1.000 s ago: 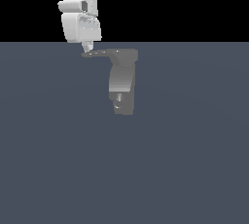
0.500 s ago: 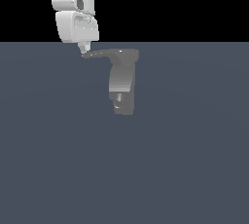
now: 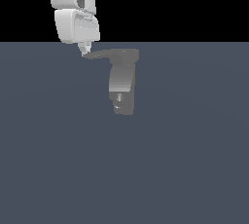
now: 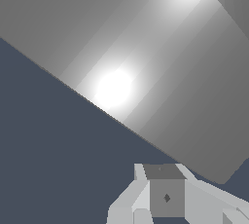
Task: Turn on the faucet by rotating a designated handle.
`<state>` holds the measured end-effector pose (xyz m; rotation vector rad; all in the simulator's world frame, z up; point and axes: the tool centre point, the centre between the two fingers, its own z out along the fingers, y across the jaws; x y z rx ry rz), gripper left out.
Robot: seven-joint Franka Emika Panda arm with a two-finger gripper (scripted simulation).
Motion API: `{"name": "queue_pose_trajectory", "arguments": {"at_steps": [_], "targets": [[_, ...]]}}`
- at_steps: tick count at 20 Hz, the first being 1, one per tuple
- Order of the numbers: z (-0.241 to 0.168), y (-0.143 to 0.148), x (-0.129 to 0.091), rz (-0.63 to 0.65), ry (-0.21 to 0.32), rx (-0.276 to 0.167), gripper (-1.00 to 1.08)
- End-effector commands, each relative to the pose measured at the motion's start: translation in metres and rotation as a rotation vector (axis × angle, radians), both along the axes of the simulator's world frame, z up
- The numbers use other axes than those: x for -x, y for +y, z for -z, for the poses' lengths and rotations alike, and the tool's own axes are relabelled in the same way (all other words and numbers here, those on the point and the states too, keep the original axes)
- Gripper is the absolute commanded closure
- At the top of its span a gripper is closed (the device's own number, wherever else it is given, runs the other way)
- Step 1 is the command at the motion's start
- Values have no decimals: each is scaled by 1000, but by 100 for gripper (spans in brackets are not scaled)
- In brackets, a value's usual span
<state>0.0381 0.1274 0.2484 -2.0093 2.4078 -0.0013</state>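
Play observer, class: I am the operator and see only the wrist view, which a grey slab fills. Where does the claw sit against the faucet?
Observer: The claw is at the pointed tip of the handle, at its end on the exterior view's left.
Operator: Where is the faucet's body?
Observer: The faucet hangs under the handle's other end, toward the exterior view's right.
Operator: Is the handle tilted?
Observer: No, it lies about level, and the arm stands above its tip.

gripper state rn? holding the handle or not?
Gripper: at the handle tip; open or shut cannot be told, no grasp visible.
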Motion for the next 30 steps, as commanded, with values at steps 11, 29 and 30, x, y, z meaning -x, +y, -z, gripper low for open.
{"name": "queue_pose_trajectory", "arguments": {"at_steps": [11, 29, 30], "targets": [[0, -23, 32, 7, 3, 3, 108], [0, -44, 70, -2, 3, 1, 108], [0, -49, 72, -1, 3, 1, 108]]}}
